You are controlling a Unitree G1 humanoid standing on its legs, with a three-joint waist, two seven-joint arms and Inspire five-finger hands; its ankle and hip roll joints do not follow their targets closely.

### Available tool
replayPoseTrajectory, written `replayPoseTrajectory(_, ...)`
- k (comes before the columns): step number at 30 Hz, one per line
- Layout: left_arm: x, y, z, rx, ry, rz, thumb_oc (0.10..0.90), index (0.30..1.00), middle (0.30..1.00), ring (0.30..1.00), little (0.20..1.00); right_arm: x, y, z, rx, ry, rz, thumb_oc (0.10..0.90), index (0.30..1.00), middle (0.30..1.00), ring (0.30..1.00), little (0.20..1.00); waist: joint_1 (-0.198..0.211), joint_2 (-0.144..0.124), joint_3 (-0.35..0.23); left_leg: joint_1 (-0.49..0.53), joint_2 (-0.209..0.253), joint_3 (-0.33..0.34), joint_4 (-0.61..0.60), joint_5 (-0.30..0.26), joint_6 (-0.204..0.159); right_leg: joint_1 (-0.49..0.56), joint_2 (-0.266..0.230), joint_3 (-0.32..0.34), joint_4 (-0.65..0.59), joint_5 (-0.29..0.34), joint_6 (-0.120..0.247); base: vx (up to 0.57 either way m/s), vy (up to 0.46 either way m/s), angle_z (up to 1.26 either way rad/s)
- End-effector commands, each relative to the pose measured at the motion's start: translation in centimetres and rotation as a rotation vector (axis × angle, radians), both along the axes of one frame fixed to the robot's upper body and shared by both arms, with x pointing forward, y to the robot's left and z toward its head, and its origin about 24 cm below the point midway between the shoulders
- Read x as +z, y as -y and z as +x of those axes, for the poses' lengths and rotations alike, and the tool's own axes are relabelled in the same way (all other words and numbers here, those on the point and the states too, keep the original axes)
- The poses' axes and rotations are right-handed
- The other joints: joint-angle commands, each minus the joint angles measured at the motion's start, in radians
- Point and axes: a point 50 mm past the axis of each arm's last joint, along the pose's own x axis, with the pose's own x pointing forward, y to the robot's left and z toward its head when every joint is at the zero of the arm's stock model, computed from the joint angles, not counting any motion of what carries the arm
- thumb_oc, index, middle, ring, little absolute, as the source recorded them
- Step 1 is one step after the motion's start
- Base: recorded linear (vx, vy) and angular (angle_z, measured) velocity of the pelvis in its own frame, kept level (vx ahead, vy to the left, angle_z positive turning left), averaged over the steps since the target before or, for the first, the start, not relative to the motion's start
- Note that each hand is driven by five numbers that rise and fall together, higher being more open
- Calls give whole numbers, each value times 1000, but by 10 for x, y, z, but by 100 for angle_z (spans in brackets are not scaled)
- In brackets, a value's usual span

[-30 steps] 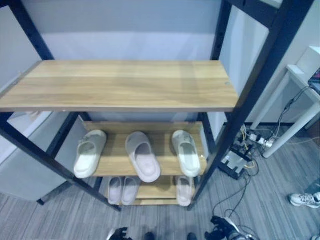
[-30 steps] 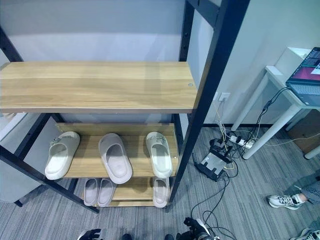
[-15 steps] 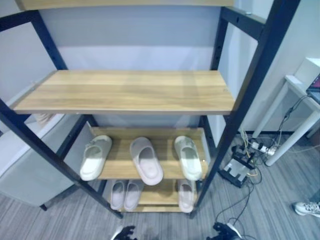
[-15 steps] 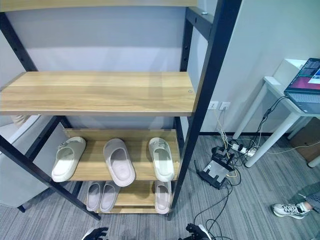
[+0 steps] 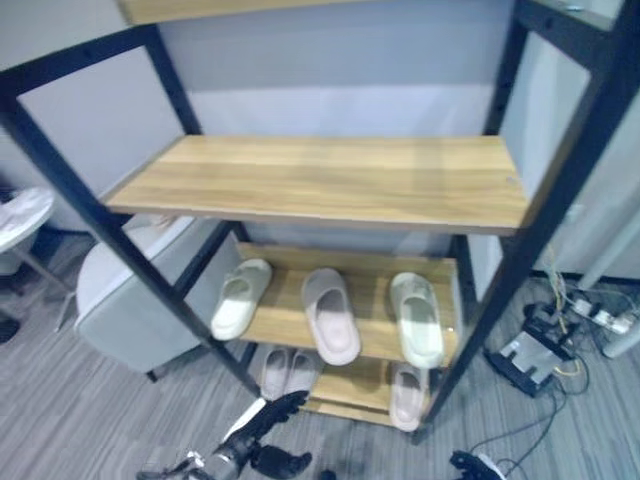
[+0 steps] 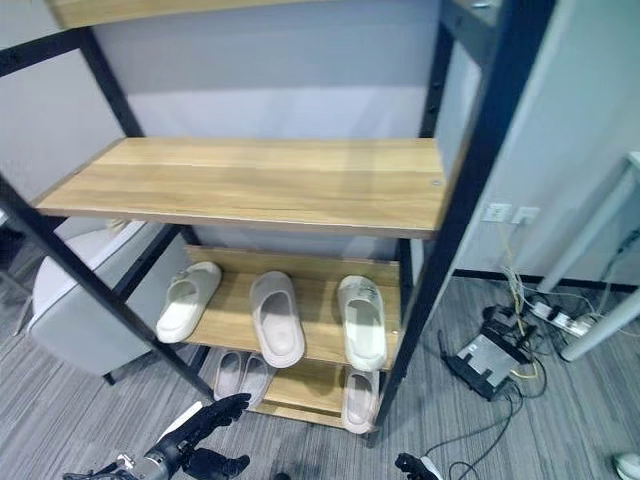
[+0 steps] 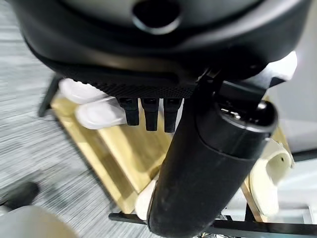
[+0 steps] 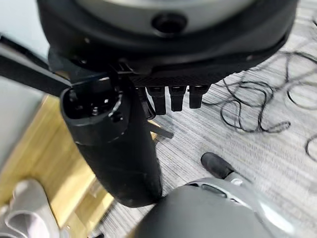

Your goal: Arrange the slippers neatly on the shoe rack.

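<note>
Slippers fill your shoe rack (image 6: 470, 190): three on the middle shelf (image 6: 320, 335), a pair (image 6: 240, 375) plus one below. Left hand (image 6: 195, 425) reaches out, fingers straight; right hand's (image 8: 173, 94) hang relaxed.

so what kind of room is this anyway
Probably an office or lab corner rather than a home. A tall shoe rack with slippers stands against a plain wall on grey carpet, and a power strip and loose cables lie by a white table leg.
</note>
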Motion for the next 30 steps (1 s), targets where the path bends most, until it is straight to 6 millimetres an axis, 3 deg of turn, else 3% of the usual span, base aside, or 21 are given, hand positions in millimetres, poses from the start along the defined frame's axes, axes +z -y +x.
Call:
replayPoseTrajectory(1, 62, 4, 52, -15, 342, -135, 800, 900, 900, 900, 900, 0, 5, 4, 60, -26, -48, 800, 900, 900, 900, 900, -5, -21, 29, 31, -25, 63, 0, -80, -16, 31, -11, 18, 8, -112, 39, 1, -29, 25)
replayPoseTrajectory(6, 92, 21, 66, -31, 454, -281, 800, 900, 900, 900, 900, -4, 2, -5, 19, -74, -34, 800, 900, 900, 900, 900, -6, -30, 24, 39, -20, 58, 0, -79, -16, 41, -3, 15, 9, -117, 33, -9, -33, 7)
replayPoseTrajectory(9, 98, 30, 70, -42, 457, -357, 800, 900, 900, 900, 900, -6, 0, -8, 22, -92, -29, 800, 900, 900, 900, 900, -10, -32, 24, 43, -17, 58, 0, -80, -16, 43, -1, 18, 10, -119, 31, 1, -29, 6)
replayPoseTrajectory(10, 96, 43, 73, -55, 372, -510, 800, 900, 900, 900, 900, -6, 2, -12, 39, -120, -38, 800, 900, 900, 900, 900, -19, -30, 24, 46, -14, 63, 0, -80, -16, 41, 1, 25, 12, -118, 31, 0, 0, 0)
replayPoseTrajectory(18, 114, 89, 89, -225, 363, -664, 800, 900, 900, 900, 900, -9, 6, -24, 60, -206, -66, 800, 900, 900, 900, 900, -58, -29, 16, 68, 0, 87, 0, -97, -12, 28, 9, 75, 31, -117, 30, 20, -14, -16)
replayPoseTrajectory(21, 129, 97, 99, -248, 461, -657, 800, 900, 900, 900, 900, -10, 6, -26, 18, -210, -56, 800, 900, 900, 900, 900, -67, -32, 16, 73, 2, 98, 0, -101, -11, 29, 11, 88, 25, -115, 32, 44, -34, -31)
replayPoseTrajectory(23, 149, 96, 113, -233, 649, -543, 800, 900, 900, 900, 900, -10, 3, -25, -31, -194, -34, 800, 900, 900, 900, 900, -81, -35, 14, 75, 2, 107, 0, -104, -11, 29, 12, 100, 13, -110, 33, 57, -34, -15)
replayPoseTrajectory(24, 149, 96, 113, -233, 650, -543, 800, 900, 900, 900, 900, -10, 3, -25, -31, -194, -34, 800, 900, 900, 900, 900, -81, -35, 14, 75, 2, 108, 0, -104, -11, 29, 12, 100, 13, -110, 33, 45, -24, -15)
replayPoseTrajectory(26, 155, 90, 119, -192, 722, -486, 800, 900, 900, 900, 900, -11, 0, -25, -57, -189, -21, 800, 900, 900, 900, 900, -85, -35, 15, 74, 2, 114, 0, -106, -13, 26, 12, 104, 11, -107, 35, 31, -16, -12)
replayPoseTrajectory(28, 170, 81, 128, -159, 896, -298, 800, 900, 900, 900, 900, -12, -4, -29, -92, -187, -3, 800, 900, 900, 900, 900, -92, -36, 17, 72, 1, 123, 0, -108, -13, 19, 12, 113, 8, -102, 38, 41, -6, -10)
replayPoseTrajectory(30, 172, 79, 129, -140, 920, -280, 800, 900, 900, 900, 900, -13, -6, -32, -99, -192, 0, 800, 900, 900, 900, 900, -93, -36, 16, 70, 1, 126, 0, -109, -13, 15, 11, 114, 7, -101, 39, 33, 1, -12)
